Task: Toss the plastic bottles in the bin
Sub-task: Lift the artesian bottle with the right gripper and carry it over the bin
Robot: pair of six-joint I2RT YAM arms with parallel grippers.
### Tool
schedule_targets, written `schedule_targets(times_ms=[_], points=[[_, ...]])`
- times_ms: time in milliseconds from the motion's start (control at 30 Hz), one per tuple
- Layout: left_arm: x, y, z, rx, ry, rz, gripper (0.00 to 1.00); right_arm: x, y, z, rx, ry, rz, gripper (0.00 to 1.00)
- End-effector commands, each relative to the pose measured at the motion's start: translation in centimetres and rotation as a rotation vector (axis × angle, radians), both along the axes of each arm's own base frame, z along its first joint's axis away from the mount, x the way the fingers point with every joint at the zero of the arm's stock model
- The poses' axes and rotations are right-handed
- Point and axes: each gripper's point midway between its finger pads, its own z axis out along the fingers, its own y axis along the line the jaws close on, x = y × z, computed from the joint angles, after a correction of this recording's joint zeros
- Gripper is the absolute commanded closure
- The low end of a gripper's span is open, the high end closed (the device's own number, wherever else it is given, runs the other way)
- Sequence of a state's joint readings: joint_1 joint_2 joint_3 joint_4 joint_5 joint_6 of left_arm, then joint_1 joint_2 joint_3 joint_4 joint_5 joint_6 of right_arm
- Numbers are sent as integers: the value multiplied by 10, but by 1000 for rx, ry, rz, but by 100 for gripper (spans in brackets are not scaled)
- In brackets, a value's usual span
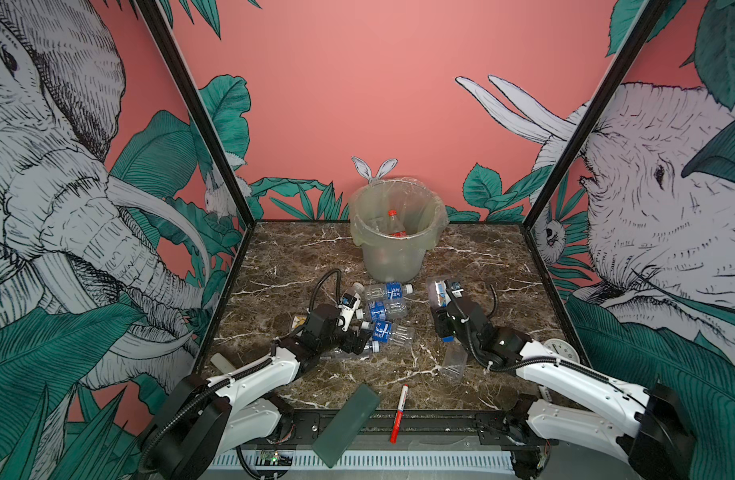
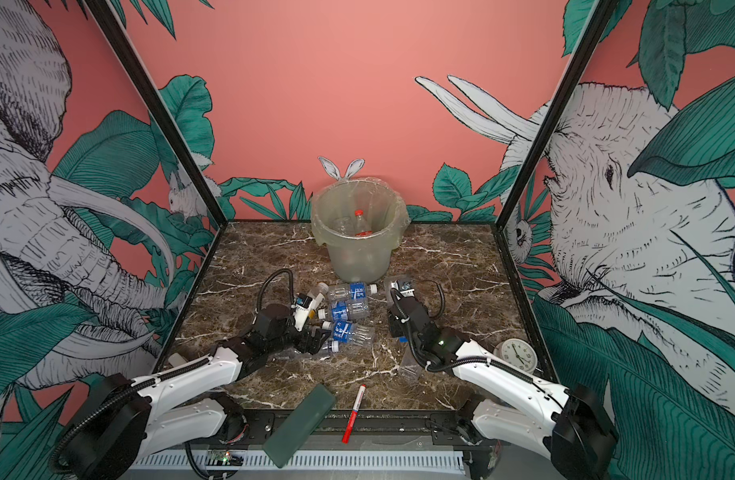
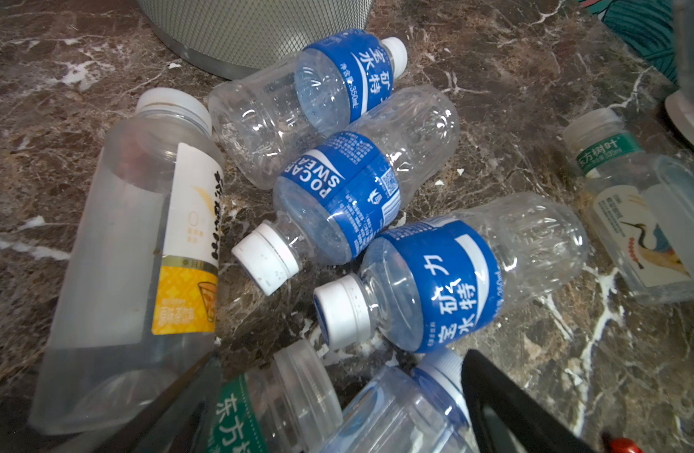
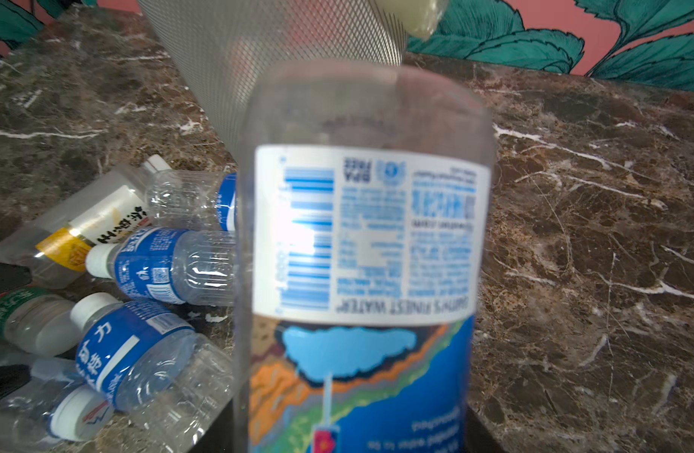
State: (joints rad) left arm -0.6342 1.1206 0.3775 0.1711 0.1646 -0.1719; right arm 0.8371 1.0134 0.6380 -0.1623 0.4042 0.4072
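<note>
1. The bin stands at the back middle of the marble tabletop, close to the rear wall. Bare marble shows on both sides of it and along the right wall panel.
2. A dark green slab and a red-and-white marker pen both overhang the table's front edge. A white clock sits near the front right corner, just beside the right arm.
3. Loose bottles crowd the middle in front of the bin. There are three blue-labelled Pocari Sweat bottles lying side by side, with a frosted bottle with a yellow-white label next to them. A square bottle with a crane picture lies apart, nearer the right arm.
4. A red-capped bottle shows inside the bin; the liner bag blurs whatever lies deeper.
5. The left wrist view cuts the bin off just above its base. The left arm half hides a small yellowish thing that I cannot make out.
6. The left gripper is spread wide and grips nothing. In its wrist view its black fingers sit low on either side of a green-labelled bottle and a plain clear bottle.
7. The right gripper is clamped on a clear bottle with a blue-and-white label, held above the marble. The bottle's base end points at the bin's lower wall and is near it; I cannot tell whether they touch. In the wrist view the bottle hides the fingertips.
</note>
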Motion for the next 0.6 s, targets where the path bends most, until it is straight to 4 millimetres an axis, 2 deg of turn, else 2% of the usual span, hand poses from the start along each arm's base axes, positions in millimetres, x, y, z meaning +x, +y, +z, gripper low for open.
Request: schedule_targets(times_ms=[0, 200, 333, 433, 467, 567], points=[[4, -5, 12, -25, -30, -4, 4, -3, -2, 22, 33, -101, -5, 51], [5, -6, 11, -24, -22, -8, 4, -13, -4, 37, 59, -159, 7, 51], [5, -6, 12, -25, -25, -7, 4, -9, 4, 72, 94, -215, 27, 51], [5, -6, 11, -24, -22, -6, 4, 0, 23, 123, 125, -278, 73, 51], [5, -7, 11, -25, -21, -7, 4, 5, 32, 147, 120, -303, 91, 51], [5, -9, 9, -24, -13, -13, 4, 32, 64, 213, 78, -366, 126, 52]])
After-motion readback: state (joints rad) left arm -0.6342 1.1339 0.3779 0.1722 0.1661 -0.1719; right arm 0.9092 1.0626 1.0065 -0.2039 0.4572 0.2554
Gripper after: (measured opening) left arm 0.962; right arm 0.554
